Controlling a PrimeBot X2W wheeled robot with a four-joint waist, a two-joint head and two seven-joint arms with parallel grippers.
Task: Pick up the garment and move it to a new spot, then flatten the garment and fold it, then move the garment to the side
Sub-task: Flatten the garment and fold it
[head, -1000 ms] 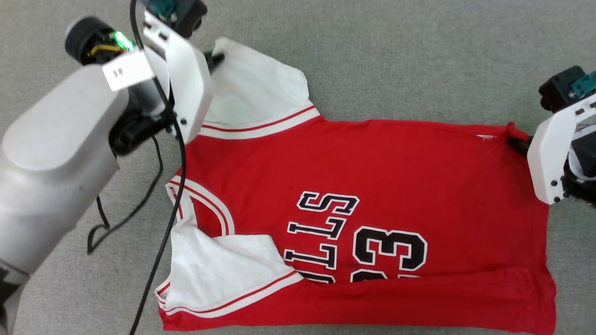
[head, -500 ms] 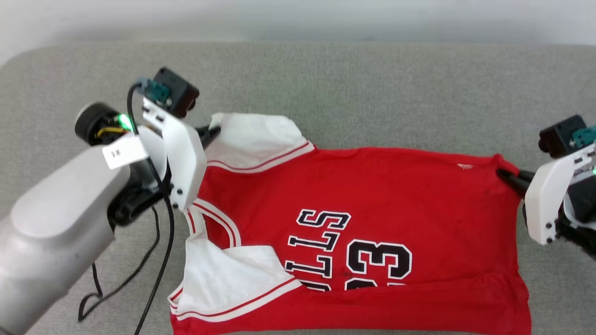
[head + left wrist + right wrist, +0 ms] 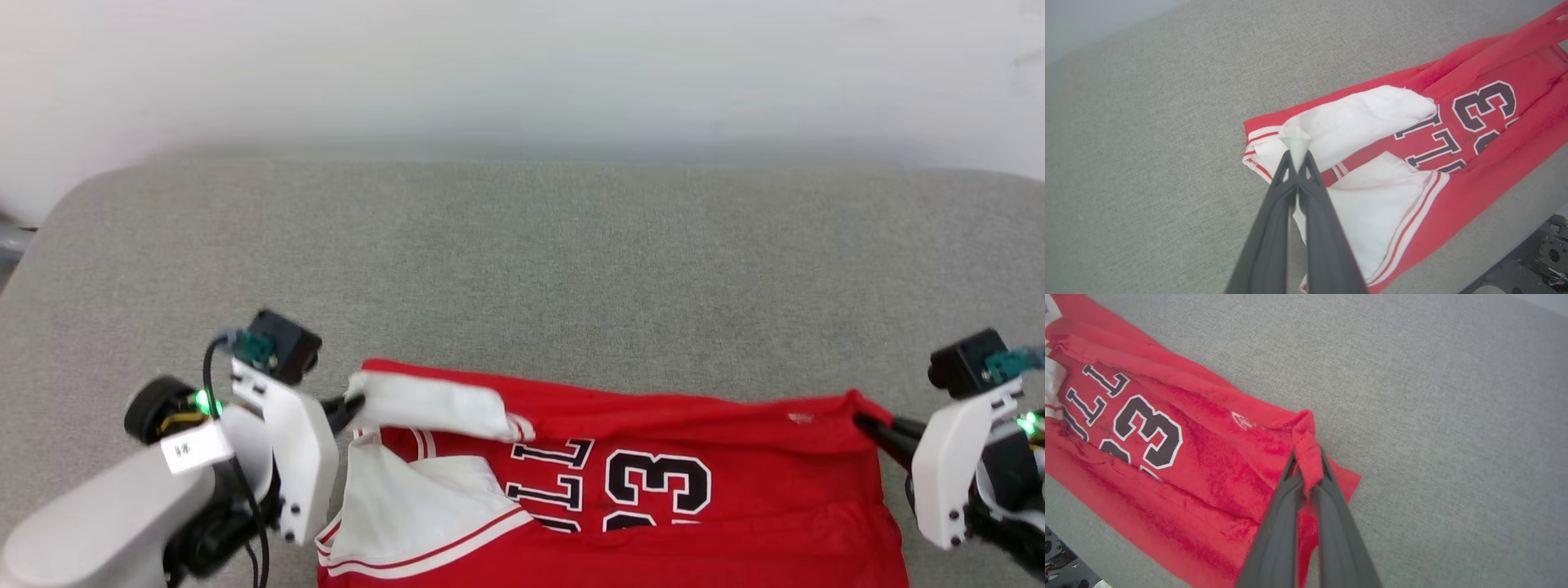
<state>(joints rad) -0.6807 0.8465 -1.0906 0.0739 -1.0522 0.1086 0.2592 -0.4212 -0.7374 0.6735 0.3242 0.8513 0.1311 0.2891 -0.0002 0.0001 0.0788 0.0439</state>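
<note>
1. Garment [image 3: 653,490] in the head view: it lies along the near side of the grey counter [image 3: 522,261], its far edge lifted and doubled toward me over the lettering [image 3: 645,490]. My left end effector [image 3: 347,406] is clenched on the white sleeve [image 3: 433,406] and my right end effector [image 3: 865,423] on the red hem corner [image 3: 849,404]. I judge that pulling much nearer could drag the cloth off the counter's near edge.
2. Left wrist view: the left end effector [image 3: 1296,157] is pinched tight on just a small tip of the sleeve [image 3: 1355,118]. That is a thin bite. A sideways tug could slip it free, and the sleeve would drop crooked onto the garment [image 3: 1457,192].
3. Right wrist view: the right end effector [image 3: 1308,469] grips the bunched hem corner [image 3: 1304,433], which looks firmer. If my arms travel unevenly, the garment [image 3: 1216,465] may land skewed, with the creases already in the red cloth trapped under the fold.
</note>
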